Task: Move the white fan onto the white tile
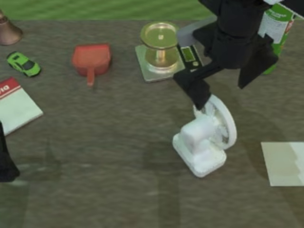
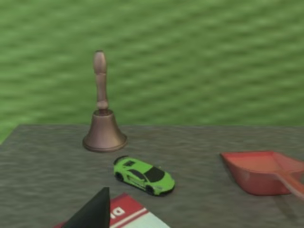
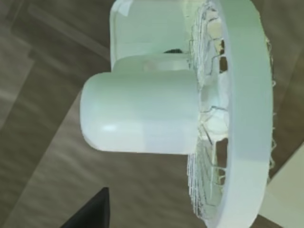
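The white fan [image 1: 204, 137] stands upright on the table right of centre, its round grilled head turned towards the right. My right gripper [image 1: 223, 95] hovers just behind and above the head, open, one finger [image 1: 197, 92] by the rim and the other spread wide, holding nothing. In the right wrist view the fan [image 3: 142, 114] fills the picture and one dark fingertip [image 3: 92, 211] shows beside it. The white tile [image 1: 285, 162] lies flat at the right edge, apart from the fan. My left gripper [image 1: 5, 164] is parked at the left edge, open.
Along the back stand a bronze bell [image 1: 7, 31], a green toy car [image 1: 23, 64], a red dustpan [image 1: 91, 59], a brass stand on a plate [image 1: 159, 47], a small black device [image 1: 190, 54] and a green-white carton [image 1: 278, 23]. A white pad with red corner [image 1: 14, 107] lies left.
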Controlling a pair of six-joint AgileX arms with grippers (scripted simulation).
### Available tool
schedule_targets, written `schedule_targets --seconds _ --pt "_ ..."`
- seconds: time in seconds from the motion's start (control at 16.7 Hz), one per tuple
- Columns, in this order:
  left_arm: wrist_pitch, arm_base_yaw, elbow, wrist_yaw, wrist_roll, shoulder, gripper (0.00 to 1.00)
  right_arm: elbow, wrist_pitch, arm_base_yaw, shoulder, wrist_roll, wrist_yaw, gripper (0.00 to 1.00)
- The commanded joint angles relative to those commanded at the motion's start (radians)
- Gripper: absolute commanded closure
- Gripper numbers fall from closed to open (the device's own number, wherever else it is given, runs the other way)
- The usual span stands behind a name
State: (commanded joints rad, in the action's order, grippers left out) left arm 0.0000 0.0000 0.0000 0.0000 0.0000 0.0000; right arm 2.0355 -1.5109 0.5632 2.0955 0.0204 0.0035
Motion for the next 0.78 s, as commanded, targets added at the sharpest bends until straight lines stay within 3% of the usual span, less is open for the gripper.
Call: schedule_targets --seconds 0.78 --pt "0.0 0.0 0.0 0.0 0.0 0.0 0.0 -0.225 0.207 0.002 -0.017 0.001 0.0 0.0"
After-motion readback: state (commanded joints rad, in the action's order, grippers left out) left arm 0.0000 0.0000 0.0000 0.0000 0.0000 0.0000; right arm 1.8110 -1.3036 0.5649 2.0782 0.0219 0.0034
